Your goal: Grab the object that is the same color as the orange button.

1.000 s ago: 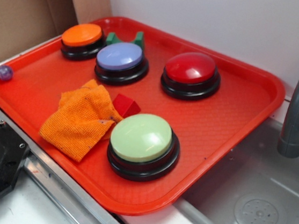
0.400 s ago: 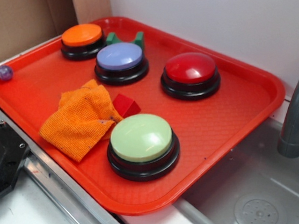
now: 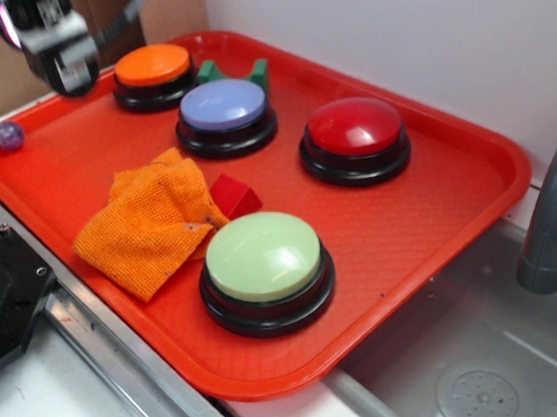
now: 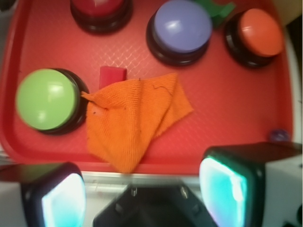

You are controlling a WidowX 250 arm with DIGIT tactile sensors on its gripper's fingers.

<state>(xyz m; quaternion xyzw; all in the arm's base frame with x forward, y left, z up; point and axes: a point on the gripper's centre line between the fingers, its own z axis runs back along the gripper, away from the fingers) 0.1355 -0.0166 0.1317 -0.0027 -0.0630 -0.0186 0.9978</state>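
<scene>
Operator: State the position of the target relative to the tool.

Technician: The tool [image 3: 68, 69] hangs above the far left edge of the red tray [image 3: 437, 227], beside the orange button [image 3: 154, 66]. The orange cloth [image 3: 151, 222] lies flat on the tray's near left area, well apart from the tool and lower in the exterior view. In the wrist view the cloth [image 4: 132, 120] sits ahead of the two pads [image 4: 222, 187], roughly centred between them.

Operator: Tool state?

Technician: Wide. The pads stand well apart with nothing between them.

Operator: Orientation of the cloth?

Technician: It is folded and crumpled. Its long axis runs diagonally in the exterior view, from the near left corner toward the red block [image 3: 233, 196], which its far edge touches or nearly touches. The green button [image 3: 265, 257] stands just beside it.

Operator: Tray contents?

Technician: Four buttons, including the purple button [image 3: 224, 107] and red button [image 3: 354, 127], the cloth, the red block, and a green piece [image 3: 259, 71] behind the purple button. A small purple ball [image 3: 8, 135] rests just inside the tray's left rim.
</scene>
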